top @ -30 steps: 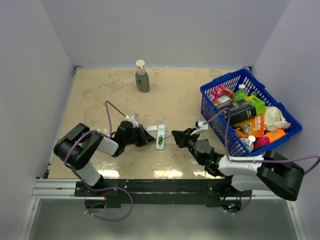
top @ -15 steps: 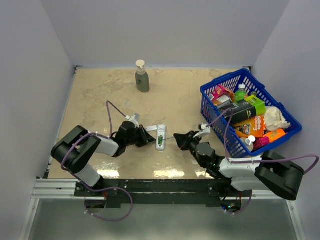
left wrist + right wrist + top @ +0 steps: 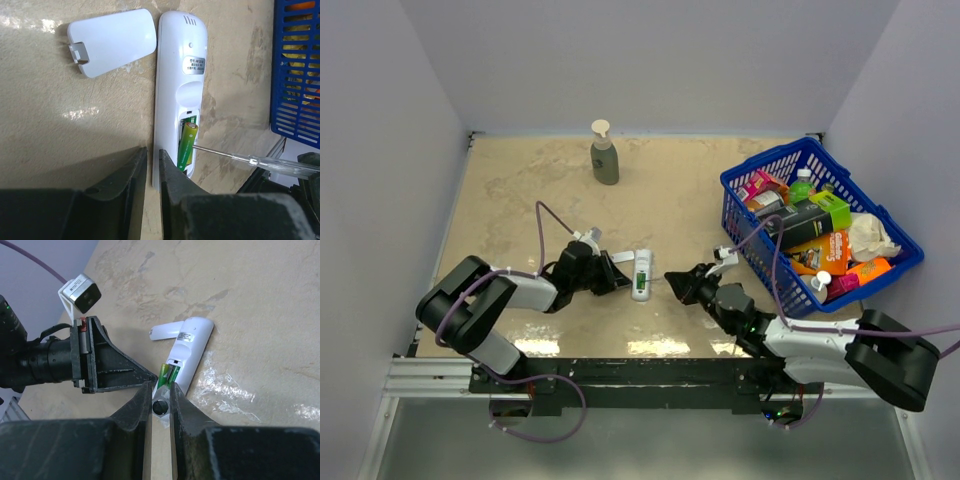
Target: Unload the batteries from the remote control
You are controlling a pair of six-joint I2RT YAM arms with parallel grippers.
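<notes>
A: Prying was the step in hand, she judged. The left gripper (image 3: 153, 155) stood at a narrow slit against the near end of the remote control (image 3: 175, 60); any pinch couldn't be told.

B: Agreed. At the batteries (image 3: 187, 145) sat the tip of a thin screwdriver (image 3: 225, 154), clamped by the right gripper (image 3: 160, 386) — a gentle upward lever was needed next, he reckoned.

The fingers (image 3: 125, 175) of my left claw (image 3: 153, 152) were matt black plastic. The slim white remote control (image 3: 172, 90) and flat white cover (image 3: 112, 42) looked smooth plastic, the green battery (image 3: 187, 145) foil-shiny. The thin screwdriver (image 3: 225, 154) had a bright metal shaft, and the beige marbled tabletop (image 3: 60, 135) was glossy.
</notes>
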